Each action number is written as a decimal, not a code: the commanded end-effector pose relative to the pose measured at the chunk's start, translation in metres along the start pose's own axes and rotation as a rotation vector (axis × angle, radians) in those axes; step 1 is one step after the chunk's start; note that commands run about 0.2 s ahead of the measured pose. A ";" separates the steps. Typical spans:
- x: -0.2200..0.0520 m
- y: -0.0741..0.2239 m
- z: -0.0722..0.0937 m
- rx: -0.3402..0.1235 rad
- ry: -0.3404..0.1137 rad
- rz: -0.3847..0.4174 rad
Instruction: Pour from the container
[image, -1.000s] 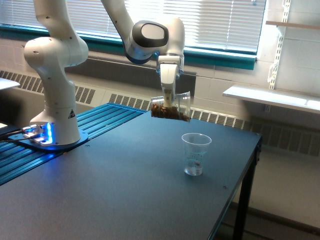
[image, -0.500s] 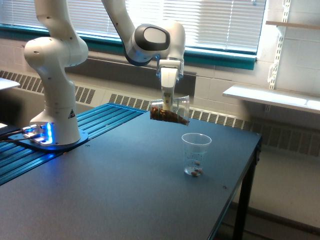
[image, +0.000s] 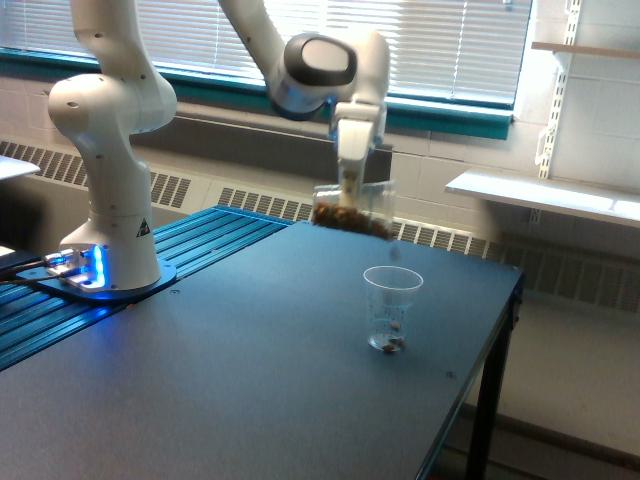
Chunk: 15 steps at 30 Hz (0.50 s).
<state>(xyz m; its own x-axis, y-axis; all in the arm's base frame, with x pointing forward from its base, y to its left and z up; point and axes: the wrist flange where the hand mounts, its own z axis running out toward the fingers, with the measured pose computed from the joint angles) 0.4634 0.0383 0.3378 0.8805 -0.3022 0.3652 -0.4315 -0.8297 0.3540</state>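
Tipped above the measuring cup (image: 392, 308), the clear plastic cup (image: 354, 209) of brown granules looked light, thin-walled and crushable, so the gripper (image: 350, 190) pinched its wall gently.

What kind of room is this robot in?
Probably a lab or workshop room. A white robot arm is bolted onto a dark table, with a blinds-covered window and bare wall shelves behind it.

Backlit by daylight through window blinds (image: 400, 40); tabletop (image: 250, 380) dim; overall soft, low-resolution frame.
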 end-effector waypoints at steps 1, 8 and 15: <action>0.006 -0.002 -0.006 -0.007 0.009 -0.037; 0.005 -0.002 -0.005 -0.018 0.007 -0.052; 0.005 -0.002 -0.006 -0.026 0.008 -0.055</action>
<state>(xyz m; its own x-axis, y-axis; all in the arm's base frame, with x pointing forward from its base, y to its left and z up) 0.4674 0.0394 0.3419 0.8923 -0.2761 0.3571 -0.4085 -0.8307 0.3783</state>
